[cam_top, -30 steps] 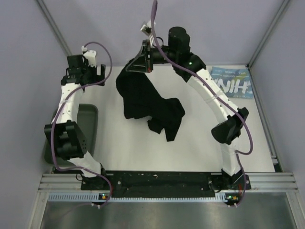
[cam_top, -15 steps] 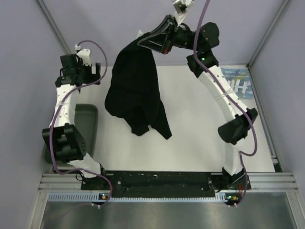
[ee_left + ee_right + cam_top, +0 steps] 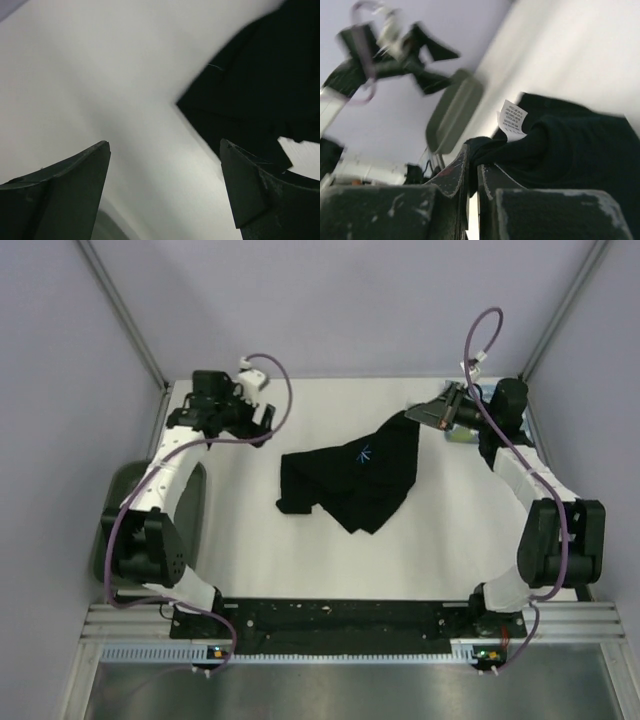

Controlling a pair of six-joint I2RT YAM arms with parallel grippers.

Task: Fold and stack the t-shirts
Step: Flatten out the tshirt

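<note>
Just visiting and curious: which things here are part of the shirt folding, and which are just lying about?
Part of the job:
black t-shirt
right fingers, shut on its edge
left fingers, open

Lying about:
dark green tray, untouched

Matt cloth on a matt top, hard plastic & metal around.
We read the black t-shirt [image 3: 355, 475] as soft, matt knit cloth, creased; its care label [image 3: 512, 119] is a thin white tag w/ fine print, woven or papery, can't tell. Table [image 3: 300, 560] top: smooth, matt white. Tray [image 3: 454, 117]: dark green plastic, slight sheen. Right gripper [image 3: 474, 157] fingers: hard, dark, scuffed w/ pale scratches; left gripper [image 3: 165, 145] fingers dark, matt, smoother. Left arm [image 3: 172, 452] shell: white plastic. Front rail [image 3: 570, 622]: bare ribbed metal.
</note>
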